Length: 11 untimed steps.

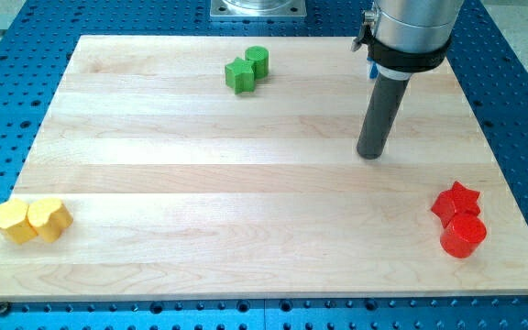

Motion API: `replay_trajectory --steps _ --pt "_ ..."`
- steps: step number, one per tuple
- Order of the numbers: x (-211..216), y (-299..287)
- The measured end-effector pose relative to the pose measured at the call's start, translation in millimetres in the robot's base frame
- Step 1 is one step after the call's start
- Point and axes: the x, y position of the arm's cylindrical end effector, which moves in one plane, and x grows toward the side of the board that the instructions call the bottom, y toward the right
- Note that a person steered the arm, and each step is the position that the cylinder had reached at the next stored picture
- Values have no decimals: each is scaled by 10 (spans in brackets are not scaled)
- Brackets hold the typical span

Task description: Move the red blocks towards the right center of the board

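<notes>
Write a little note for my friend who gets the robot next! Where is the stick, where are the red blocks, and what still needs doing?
My tip rests on bare board in the view's upper right, touching no block; the red pair is below it and to the right.
The red star block and red cylinder sit pressed together near the view's lower right corner of the board.
Two green blocks sit at the top middle and two yellow blocks at the lower left.
Done: the reds are grouped on the right side.
Left: probably nudge both reds up toward the right centre.
</notes>
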Motion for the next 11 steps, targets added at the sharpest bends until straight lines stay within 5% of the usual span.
replay_trajectory --steps 3,4,7,10,11 --pt "84 13" --pt "301 -420" --pt "1798 -270" --pt "1691 817" --pt "1320 570"
